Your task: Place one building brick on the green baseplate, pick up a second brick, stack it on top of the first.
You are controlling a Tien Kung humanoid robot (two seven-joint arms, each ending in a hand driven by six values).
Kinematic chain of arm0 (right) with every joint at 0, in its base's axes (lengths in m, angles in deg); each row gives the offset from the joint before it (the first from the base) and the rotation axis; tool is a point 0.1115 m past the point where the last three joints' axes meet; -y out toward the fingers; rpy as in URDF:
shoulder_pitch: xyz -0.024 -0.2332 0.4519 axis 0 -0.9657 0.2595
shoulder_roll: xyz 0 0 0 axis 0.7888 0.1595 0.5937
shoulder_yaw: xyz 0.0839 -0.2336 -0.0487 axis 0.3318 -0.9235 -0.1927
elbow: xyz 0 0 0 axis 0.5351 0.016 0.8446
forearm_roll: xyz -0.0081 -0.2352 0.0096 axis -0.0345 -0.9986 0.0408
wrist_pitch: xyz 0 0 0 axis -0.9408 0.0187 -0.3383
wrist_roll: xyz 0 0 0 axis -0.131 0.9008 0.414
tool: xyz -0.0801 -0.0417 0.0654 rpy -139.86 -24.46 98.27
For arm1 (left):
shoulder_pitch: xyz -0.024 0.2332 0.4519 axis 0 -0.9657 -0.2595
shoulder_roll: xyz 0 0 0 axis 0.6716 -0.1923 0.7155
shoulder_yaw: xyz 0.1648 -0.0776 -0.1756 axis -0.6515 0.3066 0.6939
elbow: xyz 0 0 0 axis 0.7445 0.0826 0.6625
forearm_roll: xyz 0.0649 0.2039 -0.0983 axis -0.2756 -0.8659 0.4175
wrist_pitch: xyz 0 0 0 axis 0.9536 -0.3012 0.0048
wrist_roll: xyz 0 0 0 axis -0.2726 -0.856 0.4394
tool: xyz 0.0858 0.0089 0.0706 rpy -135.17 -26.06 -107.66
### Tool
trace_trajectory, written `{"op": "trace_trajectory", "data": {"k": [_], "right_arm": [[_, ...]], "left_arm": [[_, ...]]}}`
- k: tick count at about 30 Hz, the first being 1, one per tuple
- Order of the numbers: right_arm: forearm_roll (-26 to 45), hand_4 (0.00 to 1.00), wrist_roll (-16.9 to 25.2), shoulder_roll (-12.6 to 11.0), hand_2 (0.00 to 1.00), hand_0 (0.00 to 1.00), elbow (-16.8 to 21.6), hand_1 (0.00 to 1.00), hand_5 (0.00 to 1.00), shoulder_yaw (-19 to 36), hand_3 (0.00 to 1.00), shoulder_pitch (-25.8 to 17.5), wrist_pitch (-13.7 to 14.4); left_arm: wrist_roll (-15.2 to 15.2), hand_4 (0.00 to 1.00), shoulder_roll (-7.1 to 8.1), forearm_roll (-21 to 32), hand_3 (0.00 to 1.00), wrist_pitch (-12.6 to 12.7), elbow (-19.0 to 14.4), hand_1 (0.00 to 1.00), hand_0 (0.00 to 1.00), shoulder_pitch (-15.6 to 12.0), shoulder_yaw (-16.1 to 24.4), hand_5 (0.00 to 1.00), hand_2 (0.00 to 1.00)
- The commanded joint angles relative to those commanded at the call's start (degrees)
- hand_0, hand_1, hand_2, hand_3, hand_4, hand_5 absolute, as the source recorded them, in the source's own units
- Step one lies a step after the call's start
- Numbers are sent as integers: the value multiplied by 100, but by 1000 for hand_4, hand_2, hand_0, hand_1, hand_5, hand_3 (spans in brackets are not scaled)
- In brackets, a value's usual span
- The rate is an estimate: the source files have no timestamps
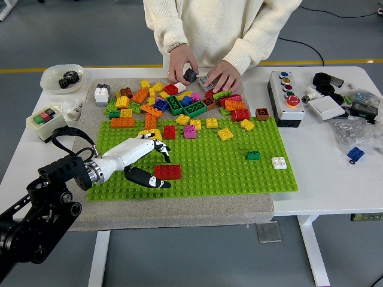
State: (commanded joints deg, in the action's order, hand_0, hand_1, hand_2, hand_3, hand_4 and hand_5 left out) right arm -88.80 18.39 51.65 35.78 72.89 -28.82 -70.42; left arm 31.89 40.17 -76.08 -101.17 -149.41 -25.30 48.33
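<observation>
White table [335, 185], beige mat [179, 209] under green baseplate [239, 179], bowl of gears [61, 78], switch box [46, 122], button box [287, 98], blue brick [355, 154]

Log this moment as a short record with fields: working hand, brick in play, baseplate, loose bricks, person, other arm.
working hand: left hand, fingers spread around the red brick, not visibly clamped
brick in play: red brick, flat on the green baseplate, near its left front
baseplate: also carries a small green brick and a white brick to the right
loose bricks: mixed pile along the far edge
person: both hands at the pile, one holding a dark piece
other arm: not in view
</observation>
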Motion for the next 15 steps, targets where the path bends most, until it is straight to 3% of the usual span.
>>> {"op": "trace_trajectory", "data": {"k": [12,13,15], "right_arm": [[-14,847,-2,-10,725,747,0,655,337,25,615,2,3],[-13,848,-2,-11,725,747,0,655,338,26,614,6,4],[-11,848,-2,-11,725,747,0,655,338,26,614,10,4]], "left_arm": [[100,998,3,203,568,116,-234,702,989,91,258,469,741],[110,998,1,183,559,119,-230,681,934,105,275,465,715],[124,998,-4,162,559,123,-217,681,934,122,293,465,715]]}}
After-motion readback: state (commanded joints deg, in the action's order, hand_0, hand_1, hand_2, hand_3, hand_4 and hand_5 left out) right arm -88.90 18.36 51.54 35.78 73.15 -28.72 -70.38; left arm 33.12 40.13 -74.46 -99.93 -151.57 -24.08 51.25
